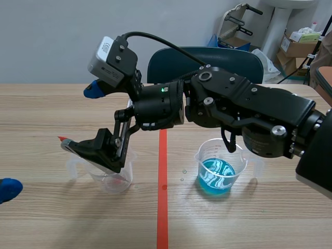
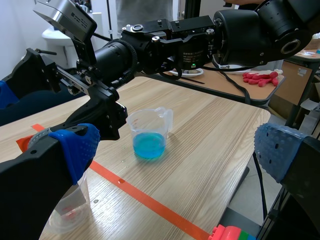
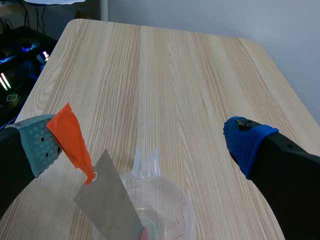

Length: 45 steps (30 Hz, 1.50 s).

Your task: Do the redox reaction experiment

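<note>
My right arm reaches across the table, and its gripper [image 1: 83, 118] hangs over a clear beaker [image 1: 111, 181] left of the tape line. In the right wrist view the right gripper [image 3: 142, 142] is open, fingers far apart. A grey metal strip [image 3: 112, 205] with an orange tag [image 3: 70, 137] leans against the grey-green pad [image 3: 35, 145], its lower end inside the clear beaker [image 3: 172, 197]. A second beaker with blue liquid [image 1: 215, 174] stands right of the line. My left gripper [image 2: 177, 147] is open and empty at the near left; one blue pad [image 1: 8, 189] shows.
An orange-red tape line [image 1: 162, 197] runs down the middle of the table. A dark chair [image 1: 207, 57] stands behind the far edge, and cardboard boxes [image 1: 298, 44] sit at the back right. The blue-liquid beaker [image 2: 149, 135] lies ahead of my left gripper.
</note>
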Motion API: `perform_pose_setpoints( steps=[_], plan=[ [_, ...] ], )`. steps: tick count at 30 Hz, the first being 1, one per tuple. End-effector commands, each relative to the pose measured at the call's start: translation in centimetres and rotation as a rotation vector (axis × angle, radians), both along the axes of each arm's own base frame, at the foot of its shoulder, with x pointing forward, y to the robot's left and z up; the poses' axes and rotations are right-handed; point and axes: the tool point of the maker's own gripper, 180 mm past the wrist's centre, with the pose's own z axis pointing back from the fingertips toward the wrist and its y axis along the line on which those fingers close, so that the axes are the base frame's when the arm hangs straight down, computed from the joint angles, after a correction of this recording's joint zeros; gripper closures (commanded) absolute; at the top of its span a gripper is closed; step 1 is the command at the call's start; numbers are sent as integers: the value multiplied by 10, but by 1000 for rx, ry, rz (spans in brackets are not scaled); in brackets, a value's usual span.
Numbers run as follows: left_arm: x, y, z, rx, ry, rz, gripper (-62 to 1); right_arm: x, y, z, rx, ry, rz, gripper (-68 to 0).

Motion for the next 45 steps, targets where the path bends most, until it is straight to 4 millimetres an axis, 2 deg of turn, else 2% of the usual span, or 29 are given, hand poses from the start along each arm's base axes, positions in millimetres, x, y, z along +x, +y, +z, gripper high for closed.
perform_pose_setpoints(
  steps=[1, 11, 20, 24, 29, 36, 45],
  plan=[
    [1, -2, 9, -33, -14, 7, -623, 5, 1, 15, 38, -16, 3, -679],
    [1, -2, 9, -32, -14, 7, -623, 12, -1, 34, 109, 6, -23, -679],
    [2, -2, 7, -23, -12, 11, -623, 17, -25, 79, 217, -70, -97, -679],
    [6, 2, 4, 6, -13, 31, -623, 14, -42, 83, 223, -90, -155, -679],
    [14, 14, 6, 35, -40, 80, -623, 7, -68, 77, 207, -79, -232, -679],
    [19, 39, 9, 67, -32, 173, -623, 4, -116, 69, 183, -67, -391, -679],
    [30, 67, 5, 176, -54, 316, -623, -9, -174, 69, 161, -68, -573, -679]
  ],
)
